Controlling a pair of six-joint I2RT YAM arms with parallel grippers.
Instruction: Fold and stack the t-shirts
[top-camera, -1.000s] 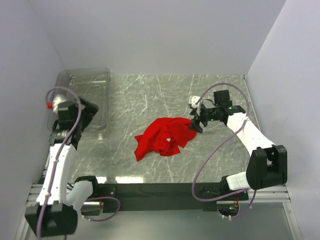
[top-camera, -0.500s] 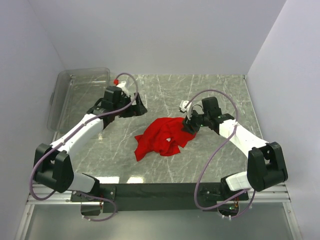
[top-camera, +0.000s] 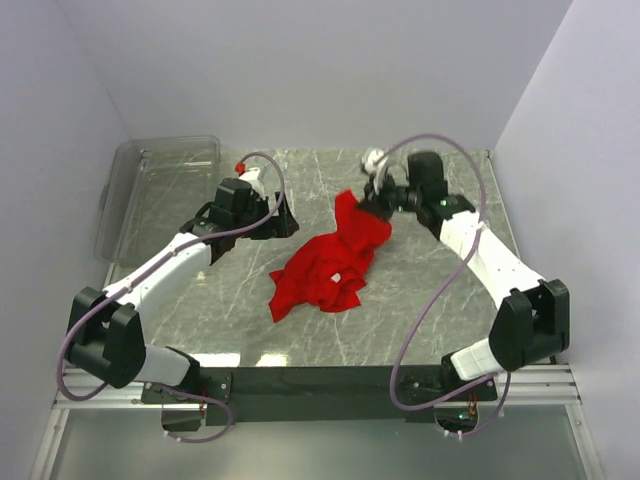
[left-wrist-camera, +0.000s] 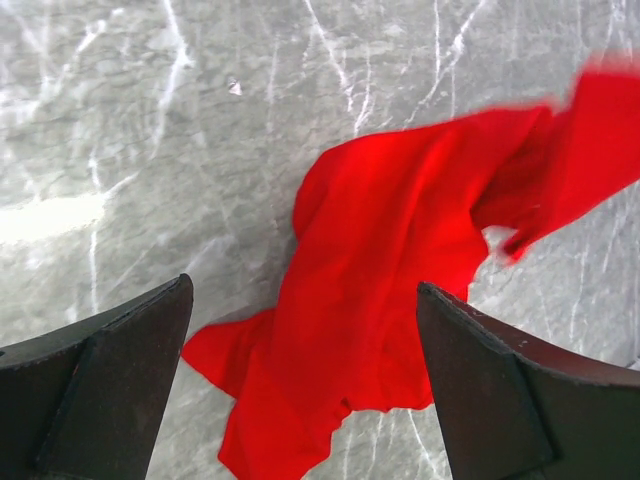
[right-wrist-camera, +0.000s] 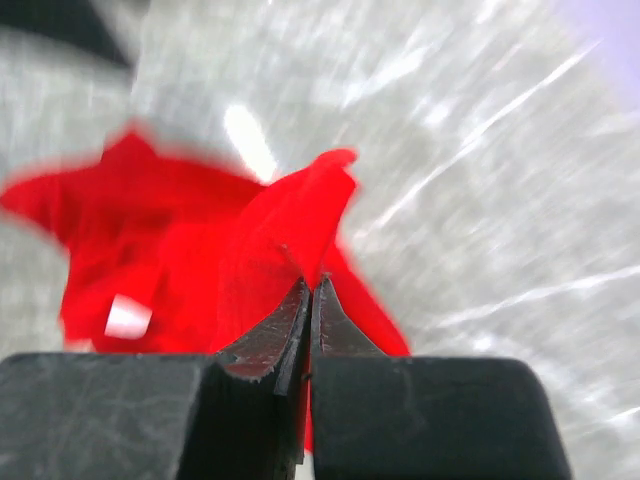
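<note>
**Right end effector clamps the t-shirt's edge and drags it away from the heap**

Within the last second the right end effector (top-camera: 374, 196) has gone from spread to clenched. In its wrist view the tips are pressed together on a fold of the red t-shirt (top-camera: 325, 270). It has also carried that fold toward the back of the counter (top-camera: 430, 300), so a strip of cloth now stretches from its tips down to the crumpled bulk lying below and to its left.

The left end effector (top-camera: 283, 222) has swung over from the clear bin (top-camera: 160, 180) and hangs with its jaws wide apart and nothing in them. The near end of the shirt lies directly beneath and between its fingers.

Judged from this, spreading has begun but folding has not. The shirt is only partly pulled out, and the left end effector looks placed to take an opposite edge.
</note>
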